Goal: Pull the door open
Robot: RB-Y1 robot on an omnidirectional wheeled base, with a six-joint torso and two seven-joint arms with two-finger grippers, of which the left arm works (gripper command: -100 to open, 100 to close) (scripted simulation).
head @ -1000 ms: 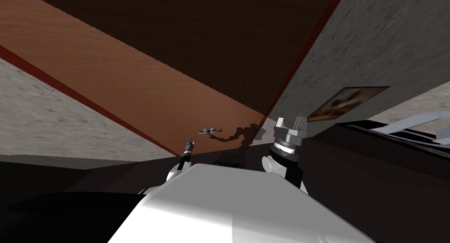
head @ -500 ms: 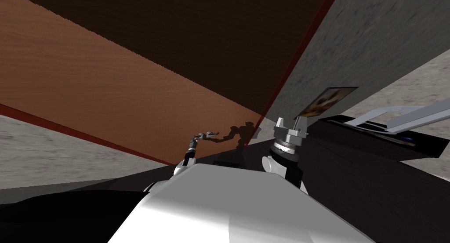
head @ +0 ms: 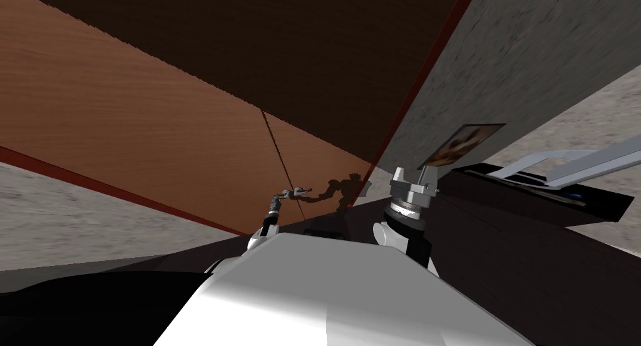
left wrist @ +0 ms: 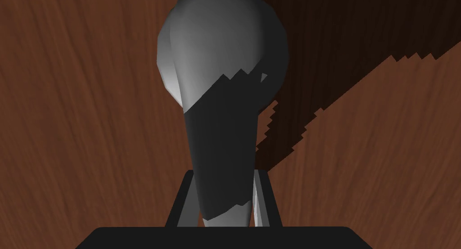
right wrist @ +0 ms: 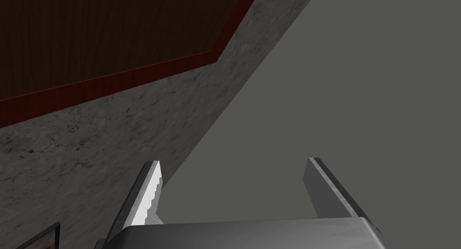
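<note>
Pulling looks like the step in hand, imo: the L jaws are clamped on the door handle (left wrist: 223, 57), so the grasp is done and the swing itself is what's left.

In the L wrist view the grey lever runs out from btwn the two fingers (left wrist: 257, 200), which press its sides at the slimmer part. Its broader, rounded end lies further out from the jaws, over the brown wood door (head: 144, 136). Approx half the lever is in shadow. The head view puts the handle low on the door, near the middle of the brown face, w/ the L arm reaching up to it.

A thin dark line (head: 282, 164) runs down the door face just beside the handle. Can't tell if it's a seam, a gap or a shadow, so no verdict on whether the door has left its frame.

Next move, as I judge it: draw the L hand back toward the body on an arc about the hinge side, prob. w/ the base backing off too, since I stand very close. The grip needs to be firm, as the lever is smooth and tapered and could slide out of the jaws.

The R jaws stand wide, holding nothing, raised by the wall, apart from the handle.
</note>
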